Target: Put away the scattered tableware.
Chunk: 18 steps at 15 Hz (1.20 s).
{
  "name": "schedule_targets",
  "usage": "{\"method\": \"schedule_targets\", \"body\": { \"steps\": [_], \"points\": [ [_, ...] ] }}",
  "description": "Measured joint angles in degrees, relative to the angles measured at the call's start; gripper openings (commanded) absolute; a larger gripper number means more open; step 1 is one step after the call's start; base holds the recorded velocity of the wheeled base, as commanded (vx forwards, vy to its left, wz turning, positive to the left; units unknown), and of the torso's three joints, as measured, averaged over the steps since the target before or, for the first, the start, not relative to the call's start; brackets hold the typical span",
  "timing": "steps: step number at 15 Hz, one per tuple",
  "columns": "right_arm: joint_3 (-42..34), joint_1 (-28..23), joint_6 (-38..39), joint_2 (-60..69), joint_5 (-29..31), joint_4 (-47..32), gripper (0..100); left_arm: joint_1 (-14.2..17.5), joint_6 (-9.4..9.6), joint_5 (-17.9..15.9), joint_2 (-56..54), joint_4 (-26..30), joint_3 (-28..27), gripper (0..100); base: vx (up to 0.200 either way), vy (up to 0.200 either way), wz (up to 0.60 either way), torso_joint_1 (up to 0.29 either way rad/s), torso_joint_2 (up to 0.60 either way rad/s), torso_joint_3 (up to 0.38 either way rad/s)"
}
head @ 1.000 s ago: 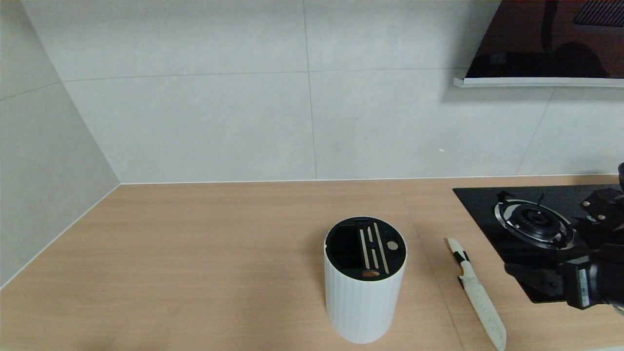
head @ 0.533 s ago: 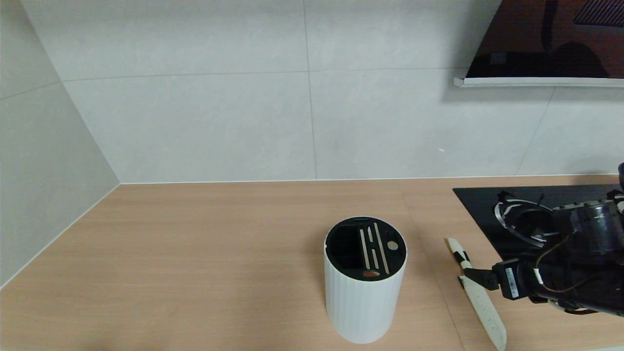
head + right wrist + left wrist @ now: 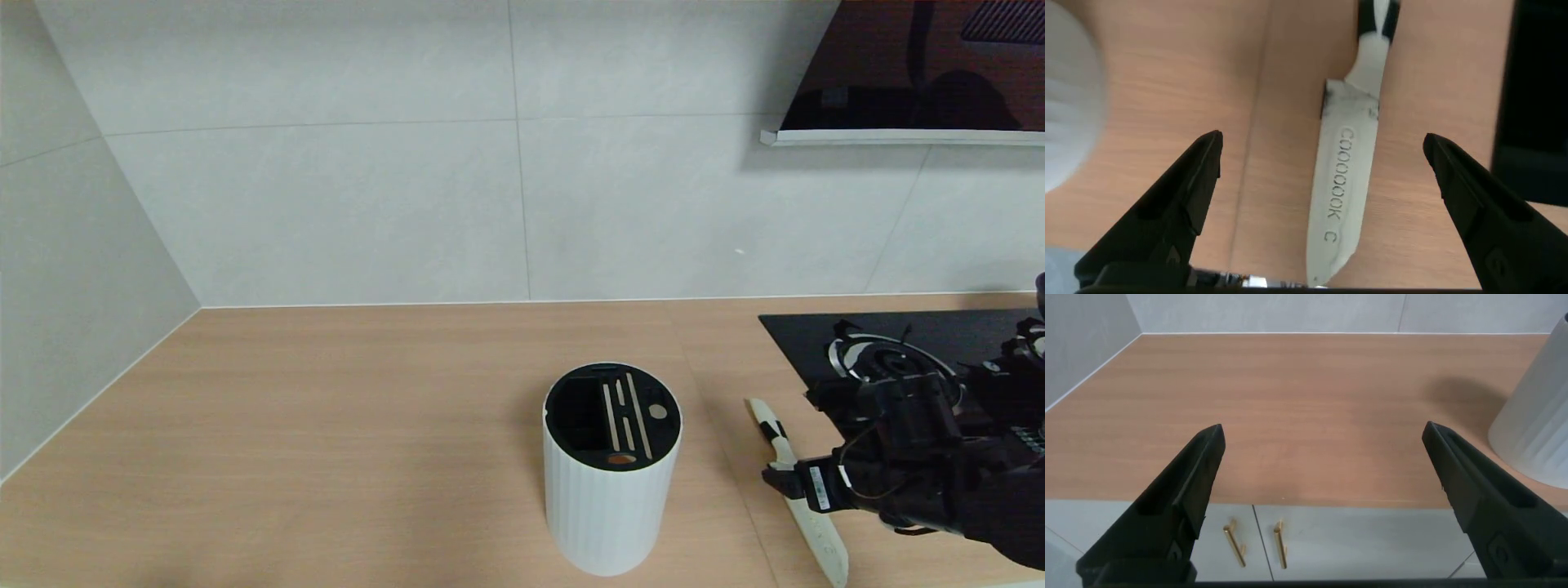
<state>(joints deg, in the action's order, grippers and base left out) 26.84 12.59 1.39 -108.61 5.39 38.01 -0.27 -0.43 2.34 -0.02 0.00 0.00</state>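
The holder (image 3: pixel 608 498) is finished in white with fine vertical ribs. Its top is black, cut by pale slots and marked by a grey dot and an orange spot. The knife (image 3: pixel 819 535) is coloured cream, with black bands on its handle. The counter (image 3: pixel 367 425) is patterned in light wood grain, and the wall (image 3: pixel 326 204) is tiled pale grey. The hob (image 3: pixel 800 335) is glossy black, with a burner (image 3: pixel 849 353) ringed in silver. The left gripper (image 3: pixel 1323 437) and right gripper (image 3: pixel 1323 143) are black.

Wooden countertop (image 3: pixel 367 408) with white ribbed holder (image 3: pixel 608 506), white knife (image 3: pixel 823 543) beside it, black hob (image 3: pixel 804 339).
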Motion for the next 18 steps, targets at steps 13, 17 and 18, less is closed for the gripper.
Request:
{"method": "schedule_targets", "body": {
  "steps": [13, 17, 18],
  "points": [
    [-0.2, -2.2, 2.9, -14.7, 2.8, 18.0, 100, 0.0, 0.0, 0.0, 0.0, 0.0, 0.0, 100, 0.0, 0.0, 0.0, 0.0, 0.0, 0.0],
    [0.0, -2.8, 2.9, -16.4, 2.9, 19.2, 100, 0.0, 0.0, 0.0, 0.0, 0.0, 0.0, 100, 0.0, 0.0, 0.0, 0.0, 0.0, 0.0],
    [0.1, -2.9, 2.9, -16.6, 2.9, 19.6, 100, 0.0, 0.0, 0.0, 0.0, 0.0, 0.0, 100, 0.0, 0.0, 0.0, 0.0, 0.0, 0.0]
  ]
}}
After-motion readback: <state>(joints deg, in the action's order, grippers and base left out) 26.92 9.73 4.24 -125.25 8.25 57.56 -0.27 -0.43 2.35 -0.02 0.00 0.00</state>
